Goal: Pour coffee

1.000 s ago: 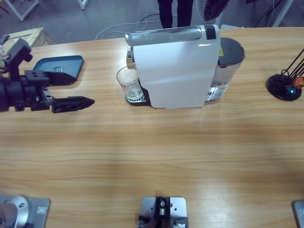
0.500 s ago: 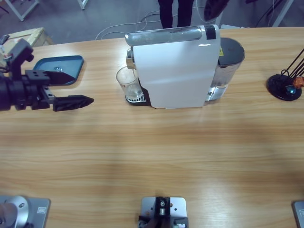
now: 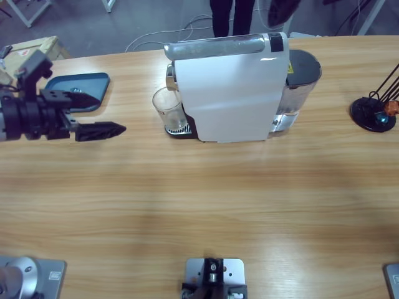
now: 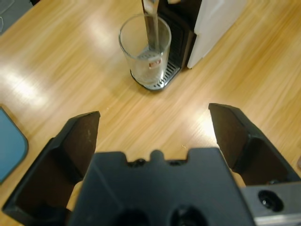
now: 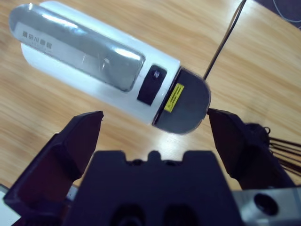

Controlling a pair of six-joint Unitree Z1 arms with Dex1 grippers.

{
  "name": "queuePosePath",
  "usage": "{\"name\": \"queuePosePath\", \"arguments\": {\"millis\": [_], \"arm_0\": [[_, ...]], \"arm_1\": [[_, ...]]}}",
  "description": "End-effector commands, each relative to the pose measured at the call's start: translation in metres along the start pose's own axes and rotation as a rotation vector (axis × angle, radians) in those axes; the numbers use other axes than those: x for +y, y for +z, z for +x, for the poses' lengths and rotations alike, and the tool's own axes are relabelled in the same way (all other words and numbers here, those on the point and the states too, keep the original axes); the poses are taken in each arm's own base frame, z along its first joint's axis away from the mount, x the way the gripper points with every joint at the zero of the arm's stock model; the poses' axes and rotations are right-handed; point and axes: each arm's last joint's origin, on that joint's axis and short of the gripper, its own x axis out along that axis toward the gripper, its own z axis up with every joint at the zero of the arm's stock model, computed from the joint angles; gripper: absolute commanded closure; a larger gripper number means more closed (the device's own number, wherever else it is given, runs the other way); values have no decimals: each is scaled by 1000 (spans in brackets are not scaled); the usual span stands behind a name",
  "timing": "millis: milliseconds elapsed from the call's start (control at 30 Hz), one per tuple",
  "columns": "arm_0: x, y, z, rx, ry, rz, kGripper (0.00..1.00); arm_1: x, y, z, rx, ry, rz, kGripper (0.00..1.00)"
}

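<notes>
A white coffee machine (image 3: 230, 93) stands at the far middle of the table. An empty clear glass (image 3: 168, 109) sits on its drip tray under the spout. My left gripper (image 3: 118, 129) comes in from the left edge and points at the glass, a short way off. In the left wrist view the glass (image 4: 145, 52) stands ahead of the left gripper (image 4: 153, 115), whose jaws are wide open and hold nothing. My right gripper (image 5: 155, 114) is open too and hangs off to the near right of the coffee machine (image 5: 94, 61), looking down on its silver lid. The right arm does not show in the high view.
A blue tray (image 3: 81, 90) lies behind the left arm, with a wooden box (image 3: 37, 47) beyond it. A black capsule stand (image 3: 374, 113) is at the far right. The machine's grey water tank (image 3: 300, 78) is on its right side. A person's legs (image 3: 232, 15) show beyond the table.
The left arm has shifted slightly toward the table's far side and a touch to the right. The glass and machine have not moved.
</notes>
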Motion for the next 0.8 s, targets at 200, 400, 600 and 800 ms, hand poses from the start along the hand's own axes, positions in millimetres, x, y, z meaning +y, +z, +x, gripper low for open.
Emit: {"name": "queuePosePath", "arguments": {"millis": [200,400,600,800], "arm_0": [[6,12,15,7,-2,-12,4],[6,14,23,25,-14,-11,4],[6,15,23,24,-13,-7,4],[6,15,26,31,-12,-8,4]], "arm_1": [[-22,-169,-12,-72,65,13,0],[-25,-194,12,-83,69,13,0],[-26,-197,13,-104,69,17,0],[-29,-204,7,-117,80,19,0]]}}
